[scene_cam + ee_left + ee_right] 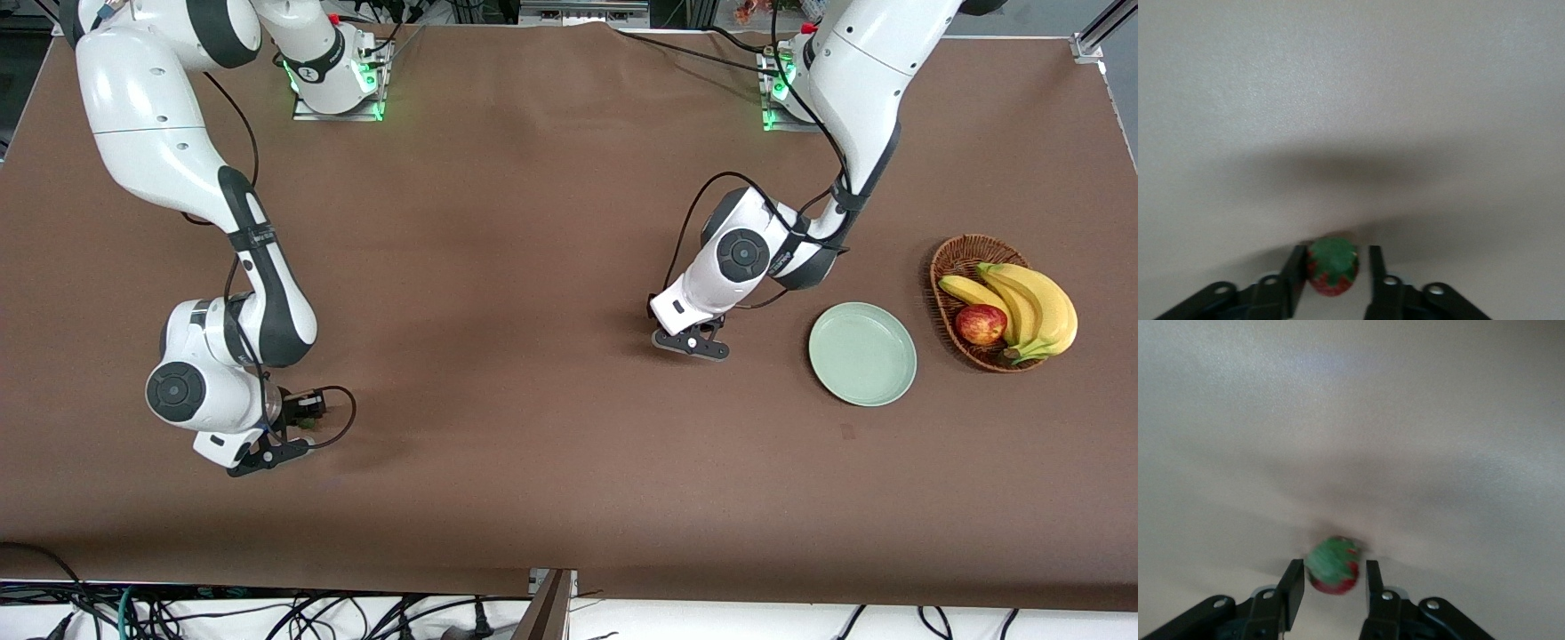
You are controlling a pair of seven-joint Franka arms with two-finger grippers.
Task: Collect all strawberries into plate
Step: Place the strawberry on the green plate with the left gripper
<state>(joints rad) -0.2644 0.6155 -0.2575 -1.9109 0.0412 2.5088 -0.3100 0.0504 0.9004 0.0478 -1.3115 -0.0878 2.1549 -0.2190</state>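
Two strawberries can be counted, one in each wrist view; a third one does not show in any view. There are also one plate, one wicker basket, one apple and a bunch of bananas.

In the front view the left gripper's strawberry is hidden under the gripper; a bit of the right gripper's shows green between its fingers. The left gripper is low at the brown table, beside the plate toward the right arm's end. In the left wrist view its strawberry sits between the two black fingers, green top up. One finger touches the fruit, while a thin gap seems to remain at the second finger, so I cannot tell if the jaws are already clamped on it.

The right gripper is low at the table near the right arm's end, well apart from the plate and nearer to the front camera than the left gripper. In the right wrist view the second strawberry is blurred and lies between the fingers near their tips. The jaws stand close around it, but whether they hold it I cannot tell.

The plate has nothing in it. The basket, just beside the plate toward the left arm's end, holds the apple and the bananas, which stick out over its rim.
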